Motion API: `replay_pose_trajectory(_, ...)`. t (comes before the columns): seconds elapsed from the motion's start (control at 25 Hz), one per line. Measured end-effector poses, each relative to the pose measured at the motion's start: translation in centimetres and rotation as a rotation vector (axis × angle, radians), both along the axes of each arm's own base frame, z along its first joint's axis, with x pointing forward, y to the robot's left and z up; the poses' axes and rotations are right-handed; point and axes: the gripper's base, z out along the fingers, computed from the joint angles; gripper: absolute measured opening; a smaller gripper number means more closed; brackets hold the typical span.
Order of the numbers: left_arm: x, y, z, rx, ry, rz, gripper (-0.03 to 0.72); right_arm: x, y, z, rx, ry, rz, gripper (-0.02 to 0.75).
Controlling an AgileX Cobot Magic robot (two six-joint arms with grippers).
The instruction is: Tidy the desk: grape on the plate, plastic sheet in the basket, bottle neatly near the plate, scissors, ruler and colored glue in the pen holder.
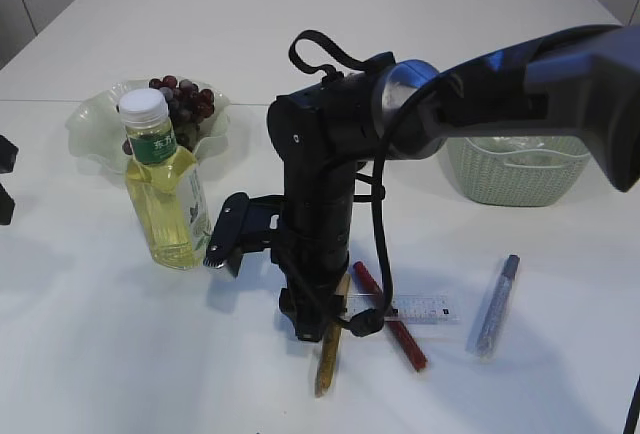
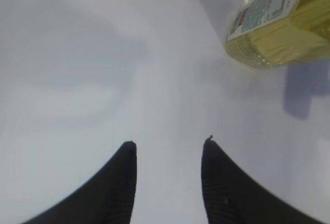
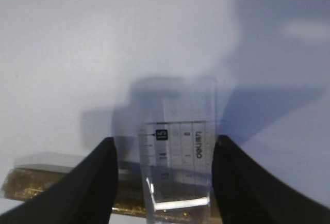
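Ruler (image 3: 178,170), clear flat plastic, over glittery gold stick (image 3: 67,185)

Black scale marks and numerals are printed on the ruler (image 3: 178,167). In the right wrist view, the numeral 15 is seen in a black box at the ruler's end, with 14 and 13 below it along the same edge. A short line of small print is set sideways beside these numerals; it cannot be read with certainty. A green label with white characters is carried on the bottle (image 1: 166,186); the characters are too small to be read. In the left wrist view, the label's print is blurred.
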Motion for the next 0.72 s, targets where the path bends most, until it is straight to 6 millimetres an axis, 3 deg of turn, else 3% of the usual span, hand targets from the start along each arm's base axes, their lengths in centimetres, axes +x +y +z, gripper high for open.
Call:
replay_pose_trajectory(0.28, 0.01, 0.00, 0.01, 0.000, -0.002, 0.000, 0.309, 0.04, -0.02, -0.10, -0.003, -0.002, 0.001, 0.309)
replay_pose_trajectory(0.72, 0.04, 0.00, 0.02, 0.000, -0.005, 0.000, 0.309, 0.19, 0.03, 0.10, -0.008, -0.008, 0.006, 0.296)
